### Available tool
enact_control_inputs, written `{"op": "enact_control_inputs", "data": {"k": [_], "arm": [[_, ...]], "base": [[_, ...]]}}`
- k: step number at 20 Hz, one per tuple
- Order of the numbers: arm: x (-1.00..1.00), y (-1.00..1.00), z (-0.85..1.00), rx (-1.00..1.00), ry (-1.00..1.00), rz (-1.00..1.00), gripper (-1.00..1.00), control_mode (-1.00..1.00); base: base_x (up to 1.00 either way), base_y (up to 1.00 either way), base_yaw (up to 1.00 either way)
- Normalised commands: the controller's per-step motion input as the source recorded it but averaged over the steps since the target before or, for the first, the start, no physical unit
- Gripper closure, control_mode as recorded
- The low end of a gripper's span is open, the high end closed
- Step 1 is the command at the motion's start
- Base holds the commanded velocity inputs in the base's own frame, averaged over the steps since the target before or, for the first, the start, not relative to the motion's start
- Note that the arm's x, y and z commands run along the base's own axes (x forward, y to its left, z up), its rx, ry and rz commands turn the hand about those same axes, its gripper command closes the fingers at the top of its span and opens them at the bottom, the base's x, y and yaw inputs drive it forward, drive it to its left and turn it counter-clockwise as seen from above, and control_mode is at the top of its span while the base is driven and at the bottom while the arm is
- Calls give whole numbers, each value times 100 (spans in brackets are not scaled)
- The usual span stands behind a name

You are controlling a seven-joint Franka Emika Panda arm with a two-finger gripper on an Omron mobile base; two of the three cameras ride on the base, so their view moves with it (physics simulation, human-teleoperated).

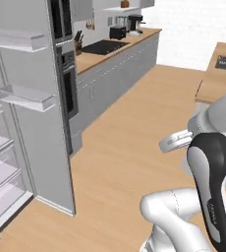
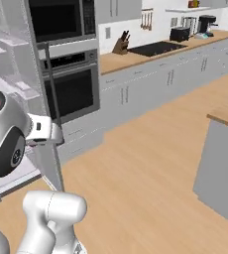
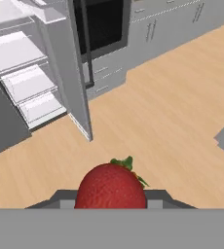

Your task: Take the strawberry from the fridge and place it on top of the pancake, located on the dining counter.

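Left base view – fridge: the fridge (image 1: pixel 41 128) stands at the left with its door swung open toward the room, white door shelves and inner shelves showing
Left base view – arm: the white arm rises at the lower right, folded over the wood floor (image 1: pixel 129 147)
Left base view – dining counter: a corner of the dining counter (image 1: pixel 218 78) shows at the right edge, well apart from the fridge
Right base view – kitchen: the black-glass wall oven (image 2: pixel 71 87) sits just beside the fridge; the wall run of grey cabinets (image 2: pixel 165 74) stretches away to the right, carrying a knife block (image 2: pixel 120 44)
Right base view – dining counter: its pale grey base fills the lower right
Hand view – strawberry: the strawberry (image 3: pixel 111 187) sits large at the bottom centre, green leaves on top, above the floor
Hand view – gripper: the gripper (image 3: pixel 111 197) is clenched on the fruit – dark finger pieces press in from both sides
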Motion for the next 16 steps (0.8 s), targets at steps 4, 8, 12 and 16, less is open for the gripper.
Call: {"op": "enact_control_inputs", "data": {"k": [4,8,12,16], "arm": [[0,0,0,0,0,0,100,100],[0,0,0,0,0,0,100,100],[0,0,0,0,0,0,100,100],[0,0,0,0,0,0,100,100]], "base": [[-26,-52,-73],[0,-99,-45],[0,-100,-21],[0,-100,-9]]}}
